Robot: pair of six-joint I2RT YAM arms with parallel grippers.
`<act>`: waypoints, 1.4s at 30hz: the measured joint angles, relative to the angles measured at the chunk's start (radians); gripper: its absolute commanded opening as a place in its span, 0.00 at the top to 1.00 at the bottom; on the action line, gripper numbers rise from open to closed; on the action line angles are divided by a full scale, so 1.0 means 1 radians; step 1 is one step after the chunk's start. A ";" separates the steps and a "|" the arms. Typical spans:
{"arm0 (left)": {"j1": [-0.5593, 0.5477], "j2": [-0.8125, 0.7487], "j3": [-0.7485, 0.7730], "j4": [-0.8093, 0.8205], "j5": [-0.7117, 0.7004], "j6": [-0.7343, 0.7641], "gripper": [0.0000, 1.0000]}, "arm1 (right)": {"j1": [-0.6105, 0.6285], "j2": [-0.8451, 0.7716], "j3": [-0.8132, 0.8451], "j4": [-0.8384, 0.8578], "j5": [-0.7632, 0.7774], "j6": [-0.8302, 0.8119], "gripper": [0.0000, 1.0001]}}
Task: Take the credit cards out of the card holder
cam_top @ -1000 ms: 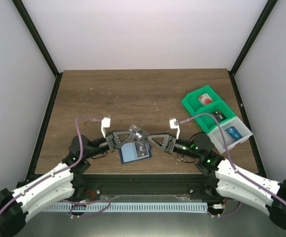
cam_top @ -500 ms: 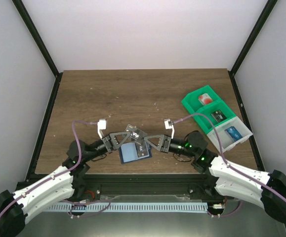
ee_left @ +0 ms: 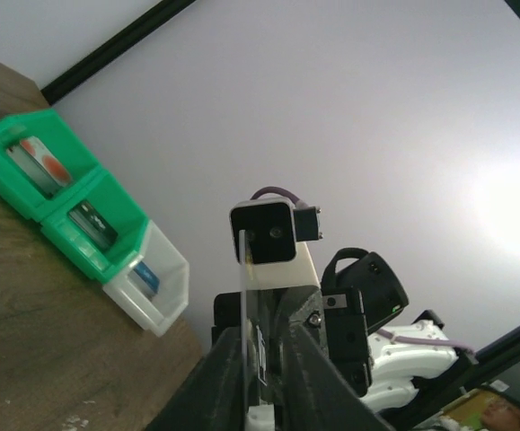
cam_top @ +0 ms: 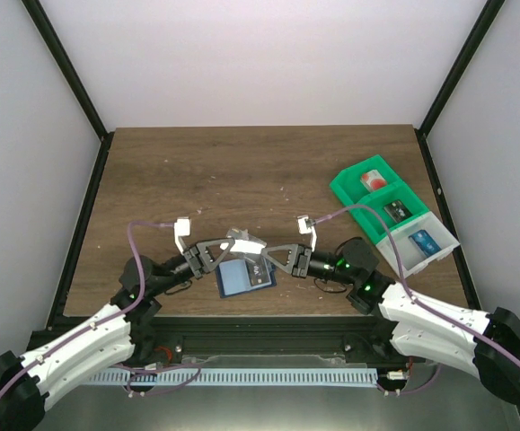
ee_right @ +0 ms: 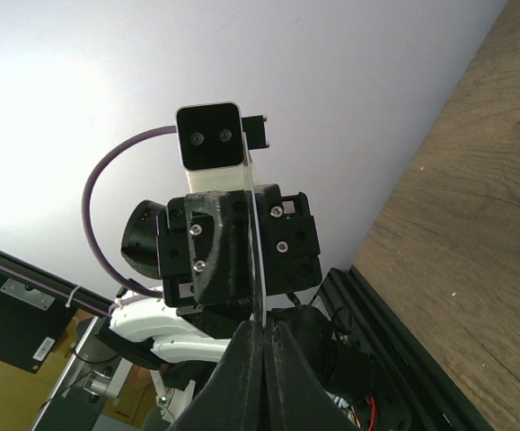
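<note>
One card [cam_top: 244,241] hangs in the air between the two arms, above the near middle of the table [cam_top: 242,171], and it catches the light so its colour won't read. The right gripper [cam_top: 260,252] has its fingers pressed together on the card's right end. The left gripper [cam_top: 231,244] sits at the other end. Its fingers are parted a crack with the card's edge in the gap. Right under them the holder [cam_top: 244,278] lies flat near the table's near edge, paler face up. Off to the right, a red card [cam_top: 374,179] and a dark card [cam_top: 398,211] sit in a green bin [cam_top: 349,184]. A blue card [cam_top: 424,241] sits in the white bin [cam_top: 394,247] just nearer.
</note>
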 measured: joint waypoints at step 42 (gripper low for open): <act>0.037 -0.039 0.214 -0.630 -0.137 0.356 0.00 | -0.555 0.057 0.354 -0.696 -0.137 -0.327 0.99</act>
